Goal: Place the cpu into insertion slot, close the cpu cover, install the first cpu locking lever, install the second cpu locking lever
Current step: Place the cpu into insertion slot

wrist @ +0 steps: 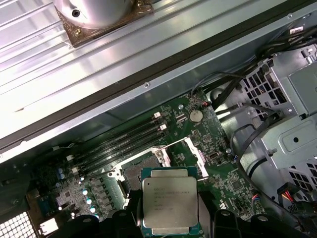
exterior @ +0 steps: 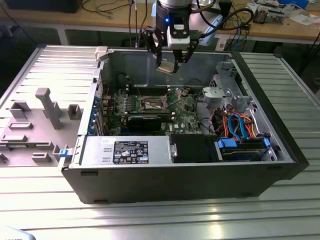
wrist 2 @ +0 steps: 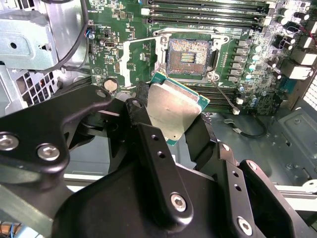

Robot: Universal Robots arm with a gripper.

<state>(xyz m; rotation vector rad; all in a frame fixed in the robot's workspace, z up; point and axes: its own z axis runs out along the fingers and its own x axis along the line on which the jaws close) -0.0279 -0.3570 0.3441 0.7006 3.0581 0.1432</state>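
The jaws clamp the cpu (wrist 2: 177, 111) by opposite edges, its silvery face showing and tilted, held clear of the board (wrist 2: 124, 20). Just past it the slot (wrist 2: 188, 54) lies bare, dark centre exposed, the cover (wrist 2: 141, 38) swung open beside it.

Case: 1 black computer case (exterior: 175, 185), open side up, directly below the gripper (exterior: 167, 67).
Board: green motherboard (exterior: 122, 105) on the case floor, under the gripper.
Memory slots: long dark memory slots (wrist: 124, 139), on the board just beyond the gripper in both wrist views.
Card: 1 long black card (exterior: 145, 120), below the gripper, on the side toward the exterior camera.
Battery: 1 silver coin cell (wrist: 196, 116), on the board near the gripper.
Drive cage: silver metal cage (exterior: 225, 92), to the exterior view's right of the gripper.
Cables: blue and orange cables (exterior: 237, 125), below the cage.
Fixture: grey tray with blocks (exterior: 30, 125), well apart to the exterior view's left of the gripper.
Table: ribbed metal table (exterior: 150, 220) under the case.
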